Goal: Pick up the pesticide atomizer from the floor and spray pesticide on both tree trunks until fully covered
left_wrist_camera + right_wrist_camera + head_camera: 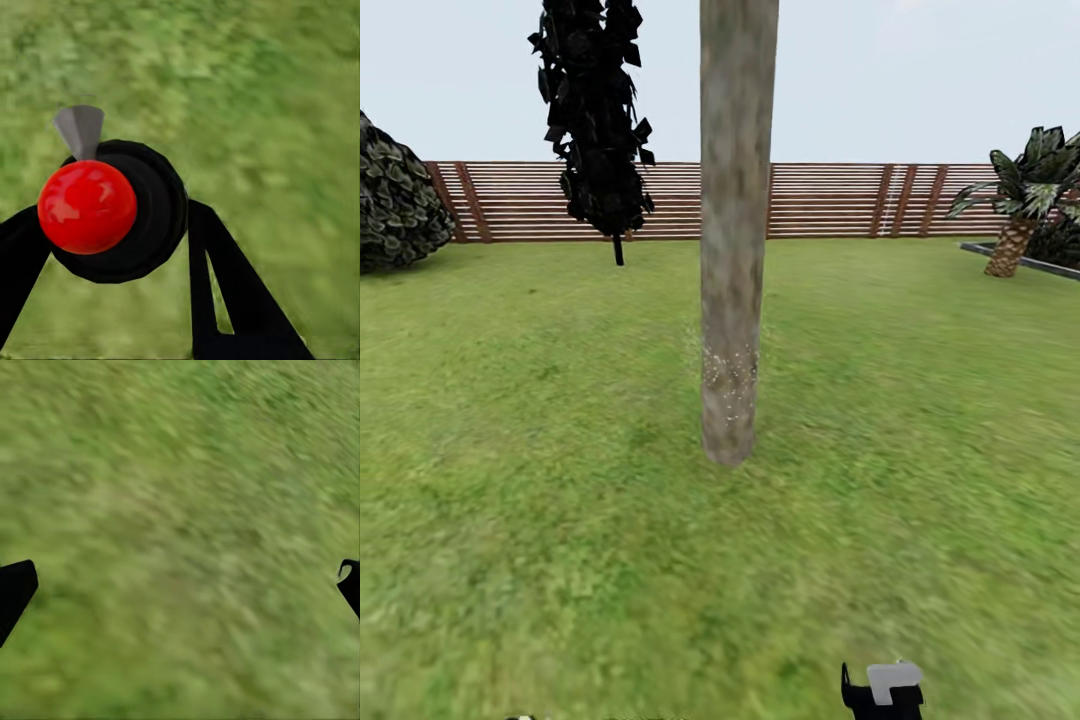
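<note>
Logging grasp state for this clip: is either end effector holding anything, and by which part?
The left end effector holds the pesticide atomizer, its fingers on either side of the black round body below the red knob. The right end effector is open over grass, holding nothing.

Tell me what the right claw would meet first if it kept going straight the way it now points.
Probably the grass floor. The right claw is open, with nothing between its fingers, and its wrist view looks onto blurry green grass alone. How far off the ground lies cannot be told.

Head forward; wrists downward, grass [180, 510] shared.
</note>
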Available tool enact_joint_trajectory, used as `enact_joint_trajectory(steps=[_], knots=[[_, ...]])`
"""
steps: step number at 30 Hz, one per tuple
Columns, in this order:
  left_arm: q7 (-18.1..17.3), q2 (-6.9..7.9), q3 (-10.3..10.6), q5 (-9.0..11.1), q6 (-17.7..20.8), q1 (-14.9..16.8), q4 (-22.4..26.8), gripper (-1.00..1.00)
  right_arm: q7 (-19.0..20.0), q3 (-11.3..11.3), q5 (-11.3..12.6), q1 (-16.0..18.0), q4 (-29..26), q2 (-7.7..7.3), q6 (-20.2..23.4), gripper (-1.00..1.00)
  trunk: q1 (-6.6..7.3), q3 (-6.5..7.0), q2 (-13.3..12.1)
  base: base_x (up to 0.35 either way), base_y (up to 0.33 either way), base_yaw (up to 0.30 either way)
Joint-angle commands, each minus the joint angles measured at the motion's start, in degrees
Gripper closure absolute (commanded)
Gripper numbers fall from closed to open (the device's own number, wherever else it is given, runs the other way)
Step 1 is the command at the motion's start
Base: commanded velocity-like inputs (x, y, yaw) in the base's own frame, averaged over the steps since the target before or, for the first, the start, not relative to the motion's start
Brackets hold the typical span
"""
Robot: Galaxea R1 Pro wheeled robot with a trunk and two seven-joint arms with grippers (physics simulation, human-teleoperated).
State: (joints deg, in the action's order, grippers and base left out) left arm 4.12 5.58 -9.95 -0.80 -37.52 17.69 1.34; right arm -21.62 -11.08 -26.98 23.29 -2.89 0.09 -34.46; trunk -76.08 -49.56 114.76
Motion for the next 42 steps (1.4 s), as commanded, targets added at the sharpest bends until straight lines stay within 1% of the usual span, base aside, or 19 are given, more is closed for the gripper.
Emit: enact_joint_trajectory(steps=[1,3,7,13,16,19,22,42], knots=[[0.0,-0.02,0.02,0.1,0.03,-0.45,-0.04,1.0,0.0,0.01,0.0,0.01,0.01,0.0,0.0,-1.0,0.0,0.01,0.0,0.0,0.0,0.28],[-0.07,-0.37,-0.12,0.18,0.06,-0.83,-0.27,1.0,0.0,0.01,0.0,0.02,0.01,0.0,0.01,-1.0,0.0,0.01,0.0,0.0,0.0,0.28],[-0.65,-0.62,-0.07,0.11,0.07,-0.98,-2.23,1.0,0.0,0.01,0.0,0.01,-0.01,-0.05,0.01,-1.0,0.0,0.01,0.0,0.0,0.0,0.28],[-0.5,-0.58,-0.07,0.18,0.16,-1.18,-2.57,1.0,0.0,0.01,-0.05,0.0,-0.01,-0.06,0.01,-1.0,0.0,0.01,0.0,0.0,0.0,0.28],[-0.5,-0.57,-0.07,0.18,0.16,-2.66,-2.56,1.0,0.0,0.01,-0.01,0.0,-0.01,-0.2,-0.07,-1.0,0.0,0.01,0.0,0.0,0.0,0.28],[-0.58,-0.57,-0.07,0.19,0.22,-5.78,-2.57,1.0,0.0,0.01,0.0,0.0,-0.01,-0.16,-0.08,-1.0,0.0,0.01,0.0,0.0,0.0,0.28],[-0.59,-0.57,-0.07,0.19,0.25,-6.63,-2.51,1.0,0.0,0.01,0.0,0.0,-0.01,-0.13,-0.07,-1.0,0.0,0.01,0.0,0.0,0.0,0.28],[-0.61,-0.57,-0.07,0.19,0.25,-6.83,-2.48,1.0,0.0,0.1,-0.18,0.0,0.06,0.0,0.0,-1.0,0.0,0.01,0.0,0.0,0.0,0.28]])
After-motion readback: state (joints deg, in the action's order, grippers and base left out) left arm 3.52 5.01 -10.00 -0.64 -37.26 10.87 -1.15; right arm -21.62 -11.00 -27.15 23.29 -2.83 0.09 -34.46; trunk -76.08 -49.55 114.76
